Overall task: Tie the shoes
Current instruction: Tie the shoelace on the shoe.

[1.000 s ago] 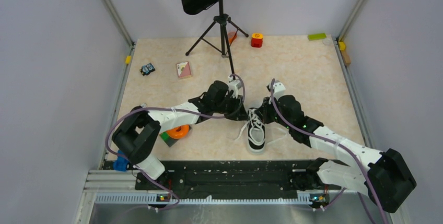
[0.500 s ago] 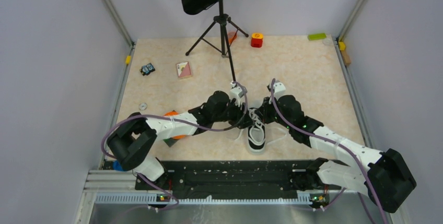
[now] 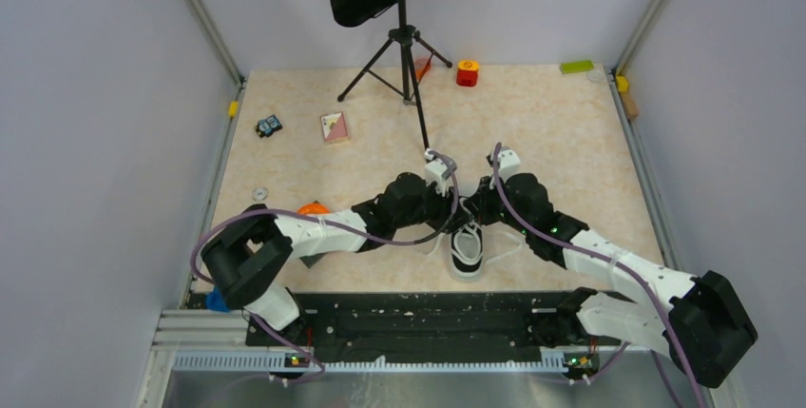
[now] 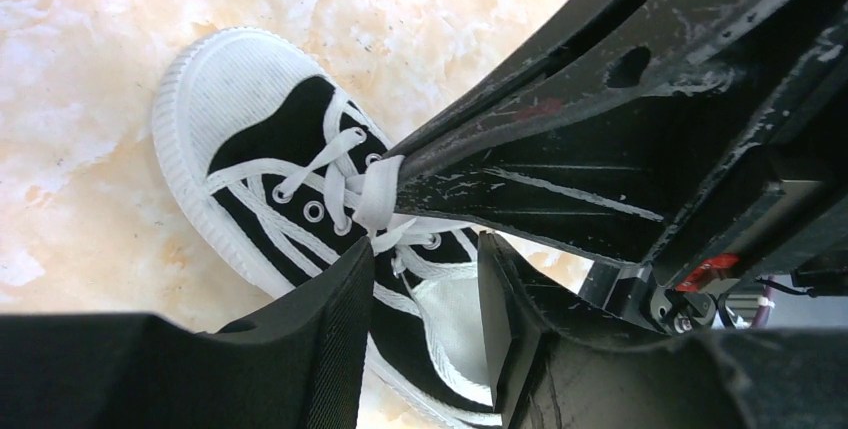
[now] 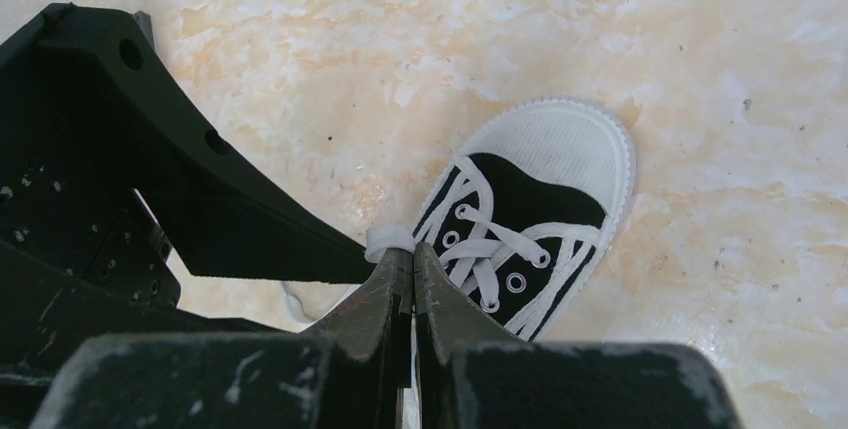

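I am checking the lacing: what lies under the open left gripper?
The sneaker, its laced front showing, and just above it the right gripper, shut on a white lace. The left gripper itself covers the heel.

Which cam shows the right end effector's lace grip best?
Left wrist: right end effector pinching the lace, seen side-on. Right wrist shows just a lace nub past its tips; top view hides it.

place: robotics lab | signs: grey enclosure walls [image 3: 95, 142], aluminium frame [image 3: 205, 18], mounting rail [image 3: 399, 360]
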Motion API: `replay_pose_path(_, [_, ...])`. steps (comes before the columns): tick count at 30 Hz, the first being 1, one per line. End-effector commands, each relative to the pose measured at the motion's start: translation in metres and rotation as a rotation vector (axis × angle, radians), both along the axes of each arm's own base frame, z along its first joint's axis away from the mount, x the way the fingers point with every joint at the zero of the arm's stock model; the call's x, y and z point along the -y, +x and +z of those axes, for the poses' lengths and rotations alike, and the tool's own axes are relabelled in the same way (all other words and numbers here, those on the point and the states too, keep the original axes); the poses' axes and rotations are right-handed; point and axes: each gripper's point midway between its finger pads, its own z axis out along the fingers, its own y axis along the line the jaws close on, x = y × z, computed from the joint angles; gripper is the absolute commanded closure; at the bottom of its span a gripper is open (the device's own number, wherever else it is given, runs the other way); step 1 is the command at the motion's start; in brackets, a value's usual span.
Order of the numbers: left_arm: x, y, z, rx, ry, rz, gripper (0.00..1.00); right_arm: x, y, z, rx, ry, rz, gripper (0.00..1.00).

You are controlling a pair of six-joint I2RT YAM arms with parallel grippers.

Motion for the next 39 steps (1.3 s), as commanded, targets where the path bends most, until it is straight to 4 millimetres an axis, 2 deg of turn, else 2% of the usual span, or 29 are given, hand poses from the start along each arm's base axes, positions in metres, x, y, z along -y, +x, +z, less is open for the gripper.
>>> replay_pose_path(1, [0.01, 0.012, 0.014, 0.063, -0.042, 0.016, 0.54, 0.002, 0.008, 0.018, 0.053, 0.042, -0.027, 1.0])
replay_pose_path(10, [0.005, 0.015, 0.006, 0.054, -0.002, 0.042, 0.54, 0.001, 0.008, 0.019, 0.054, 0.046, -0.026, 1.0])
replay_pose_path(19, [0.017, 0.014, 0.008, 0.036, -0.031, 0.005, 0.6, 0.003, 0.007, 0.019, 0.054, 0.045, -0.03, 1.0])
replay_pose_path(32, [0.023, 0.015, 0.01, 0.027, -0.053, 0.009, 0.61, 0.004, 0.006, 0.019, 0.05, 0.043, -0.033, 1.0])
replay_pose_path(39, [0.011, 0.019, 0.008, 0.024, -0.017, 0.063, 0.57, 0.003, 0.007, 0.019, 0.05, 0.046, -0.033, 1.0])
